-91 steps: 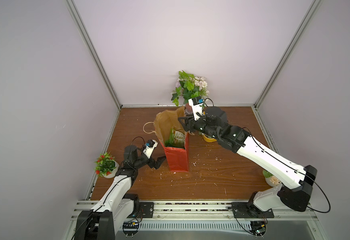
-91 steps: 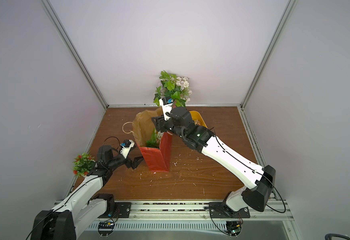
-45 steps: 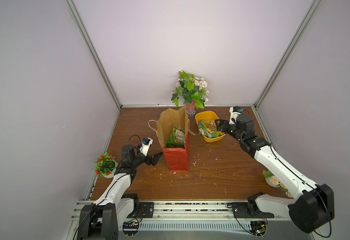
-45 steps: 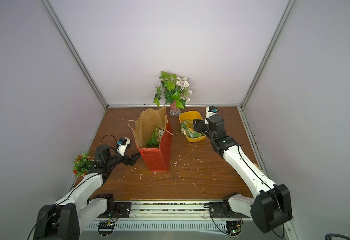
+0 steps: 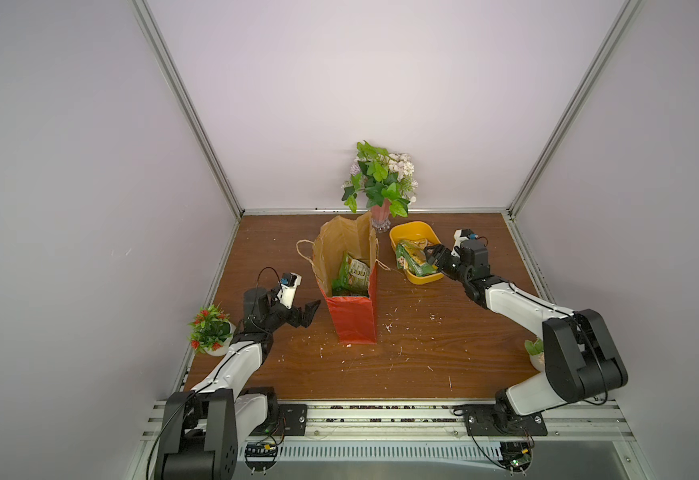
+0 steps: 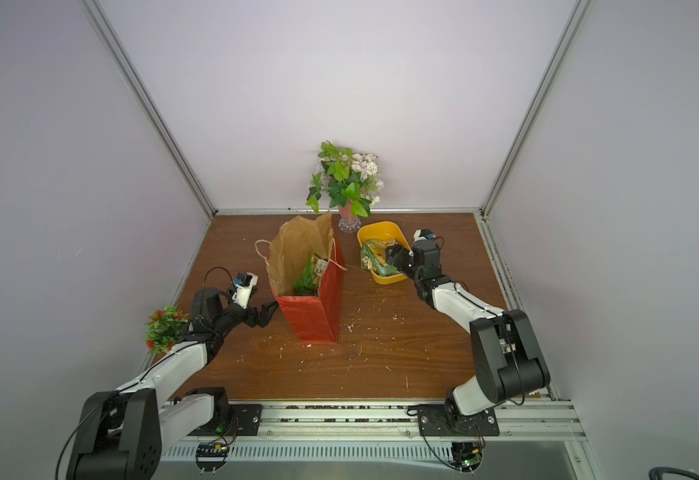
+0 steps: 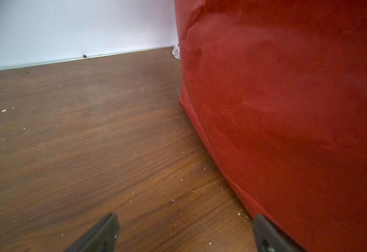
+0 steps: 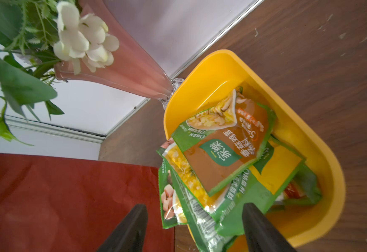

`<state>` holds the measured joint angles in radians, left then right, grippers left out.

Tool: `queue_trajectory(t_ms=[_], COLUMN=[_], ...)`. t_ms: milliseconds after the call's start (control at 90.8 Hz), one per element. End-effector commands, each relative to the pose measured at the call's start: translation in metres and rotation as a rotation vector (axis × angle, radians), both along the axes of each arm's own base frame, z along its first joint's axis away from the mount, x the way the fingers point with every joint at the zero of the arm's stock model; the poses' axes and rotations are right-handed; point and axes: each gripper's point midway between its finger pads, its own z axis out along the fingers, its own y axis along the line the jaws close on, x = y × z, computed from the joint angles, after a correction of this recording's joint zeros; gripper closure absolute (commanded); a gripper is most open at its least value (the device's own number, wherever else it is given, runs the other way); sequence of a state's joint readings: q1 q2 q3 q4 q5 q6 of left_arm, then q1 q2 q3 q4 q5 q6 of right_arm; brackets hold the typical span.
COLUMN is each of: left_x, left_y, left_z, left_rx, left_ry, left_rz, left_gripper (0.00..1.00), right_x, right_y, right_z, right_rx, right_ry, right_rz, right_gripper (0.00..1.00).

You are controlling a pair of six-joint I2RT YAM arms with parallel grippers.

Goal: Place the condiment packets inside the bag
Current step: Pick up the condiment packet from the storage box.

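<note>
Right claw (image 8: 194, 207) hangs spread and empty over the condiment packets (image 8: 221, 152) heaped in the yellow tub (image 5: 412, 227) near the far edge of the desk (image 5: 422, 357), poised to pick. Left claw (image 5: 308, 311), wide and empty, sits beside the red bag (image 5: 354, 320) standing mid-desk, perhaps to steady it; packets (image 5: 354, 272) stand inside.

The bag (image 7: 287, 120) is standing on the table (image 7: 80, 141), showing its creased red side. The left gripper (image 7: 184, 235) is hovering low just beside its base, jaws spread wide, nothing between them. White crumbs (image 7: 3, 110) are lying scattered over the wood.
</note>
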<state>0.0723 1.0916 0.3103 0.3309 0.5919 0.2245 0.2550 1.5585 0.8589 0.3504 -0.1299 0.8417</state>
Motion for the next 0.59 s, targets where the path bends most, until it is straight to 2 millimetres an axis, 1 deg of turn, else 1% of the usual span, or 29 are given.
queue_trajectory(t_ms=[0, 110, 396, 583], left_x=[0.010, 0.009, 0.008, 0.008], left_y=[0.007, 0.007, 0.006, 0.006], left_z=[0.011, 0.011, 0.012, 0.012], left_rx=[0.010, 0.013, 0.012, 0.012], left_ry=[-0.039, -0.042, -0.046, -0.048], left_rz=[0.028, 0.030, 0.023, 0.023], left_gripper=[0.02, 0.02, 0.02, 0.02], right_x=[0.021, 0.026, 0.034, 0.030], right_y=[0.016, 0.024, 0.037, 0.050], right_z=[0.026, 0.018, 0.008, 0.012], right_rx=[0.125, 0.170, 0.207, 0.202], right_ry=[-0.078, -0.062, -0.042, -0.051], right_rz=[0.022, 0.034, 0.041, 0.060], right_gripper=[0.28, 0.29, 0.29, 0.29])
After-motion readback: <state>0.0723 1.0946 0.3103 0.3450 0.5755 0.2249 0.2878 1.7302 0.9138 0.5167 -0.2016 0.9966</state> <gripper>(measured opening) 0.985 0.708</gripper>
